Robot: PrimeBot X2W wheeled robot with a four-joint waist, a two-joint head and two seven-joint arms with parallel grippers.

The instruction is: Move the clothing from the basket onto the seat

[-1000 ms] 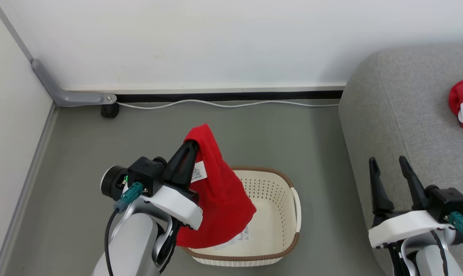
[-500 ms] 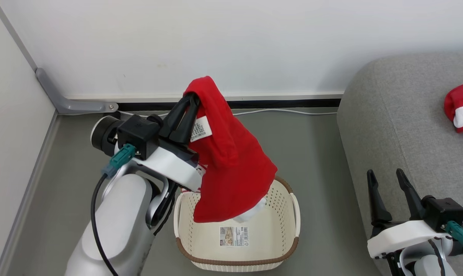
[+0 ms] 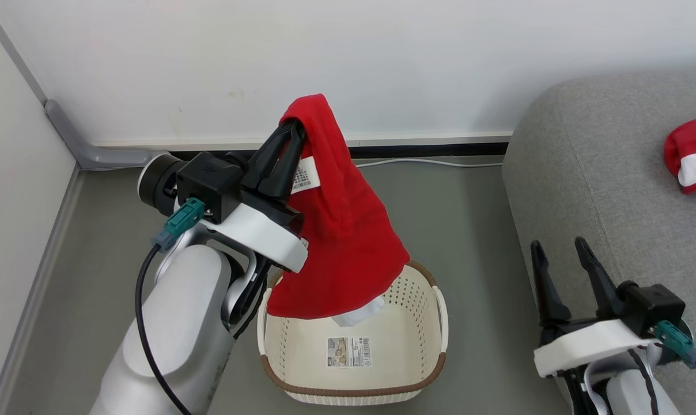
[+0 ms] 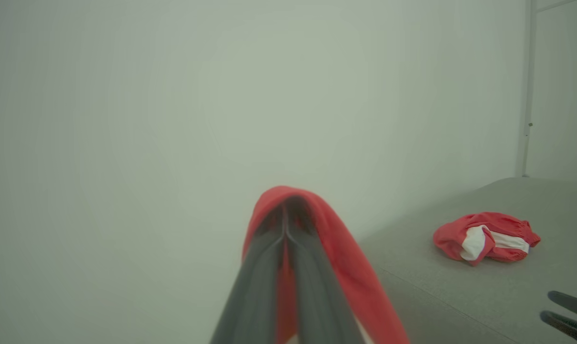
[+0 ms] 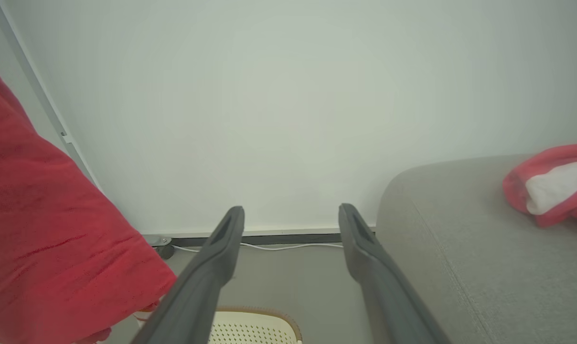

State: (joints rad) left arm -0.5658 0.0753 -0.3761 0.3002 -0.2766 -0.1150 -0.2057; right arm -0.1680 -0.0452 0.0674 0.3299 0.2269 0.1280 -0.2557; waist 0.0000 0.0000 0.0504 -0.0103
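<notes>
My left tool (image 3: 293, 129) is clenched on the top fold of a red garment (image 3: 342, 248), both dark fingers pressed together with the cloth draped over their tips and a white label (image 3: 305, 176) hanging just beside them. The garment hangs free in the air with its long axis running down from the pinch. Its hem and a scrap of white trim dangle above the basket (image 3: 356, 395), apart from it as far as I can judge. Inside the basket I see nothing but the barcode sticker (image 3: 350, 351) on its bottom. My right tool (image 3: 557, 245) is released, its fingers spread with nothing between them, hovering by the near edge of the seat (image 3: 590, 173). The other red garment (image 3: 691, 153) lies bunched on the seat cushion, well over to the right. What the coming move turns on is that the seat lies to the right of my left tool, past the basket and across a strip of floor (image 3: 469, 230). My right arm is nearer the seat and empty, so I judge it must come over to take the garment from my left tool and carry it across sideways. It should stay high enough for the trailing hem to clear the seat's rounded edge. The hem could snag on the basket's handle on the way.
</notes>
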